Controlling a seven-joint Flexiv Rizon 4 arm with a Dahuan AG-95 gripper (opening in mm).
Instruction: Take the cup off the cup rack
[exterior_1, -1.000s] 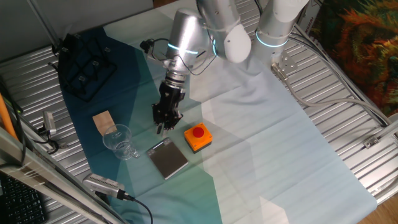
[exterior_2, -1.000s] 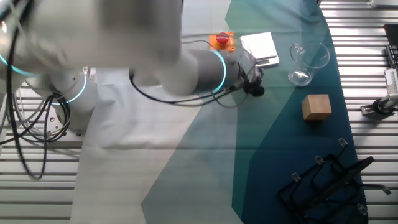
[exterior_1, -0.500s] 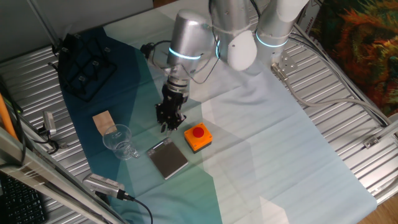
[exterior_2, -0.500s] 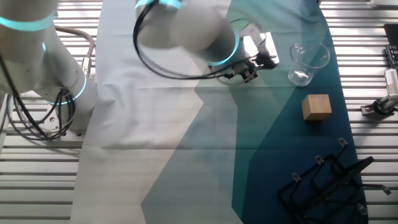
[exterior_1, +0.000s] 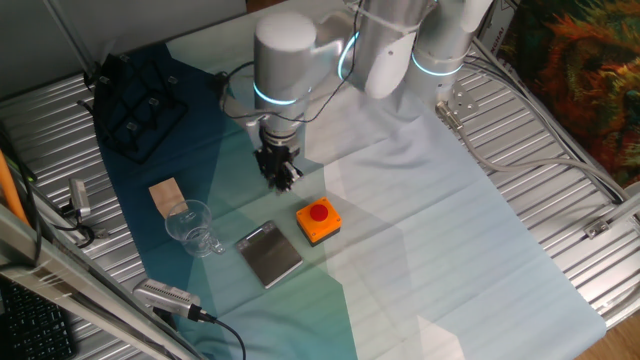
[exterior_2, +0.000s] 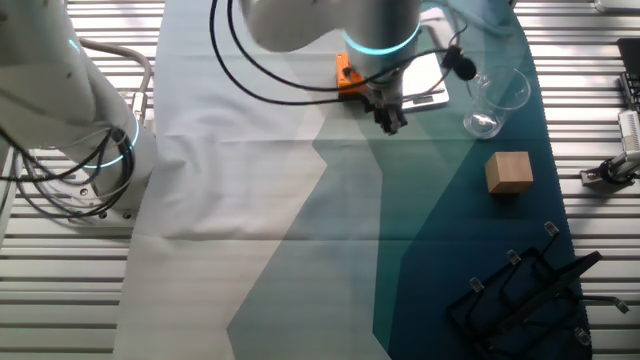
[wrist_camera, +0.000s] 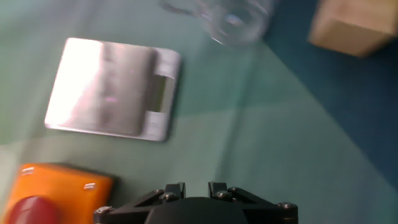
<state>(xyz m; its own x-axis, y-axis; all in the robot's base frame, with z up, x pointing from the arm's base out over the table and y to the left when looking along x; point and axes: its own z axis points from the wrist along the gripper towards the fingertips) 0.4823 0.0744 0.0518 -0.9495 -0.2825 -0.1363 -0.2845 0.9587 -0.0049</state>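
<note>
The cup (exterior_1: 195, 228) is clear glass and stands upright on the teal cloth, beside a wooden block (exterior_1: 166, 195). It is well apart from the black cup rack (exterior_1: 135, 105) at the far left. The other fixed view has the cup (exterior_2: 495, 100) at the top right and the rack (exterior_2: 525, 295) at the bottom right. My gripper (exterior_1: 283, 178) hangs over the cloth to the right of the cup, clear of it. In the hand view the gripper (wrist_camera: 196, 188) shows a narrow gap with nothing in it, and the blurred cup (wrist_camera: 233, 18) lies ahead.
A digital kitchen scale (exterior_1: 270, 255) and an orange box with a red button (exterior_1: 318, 220) lie close below the gripper. The hand view has the scale (wrist_camera: 112, 87) at left and the block (wrist_camera: 354, 25) at top right. Ribbed metal table borders the cloth.
The arm has swung and lifted, carrying the gripper a little away from the scale and the cup toward the back. The cup, block and rack have stayed put.
</note>
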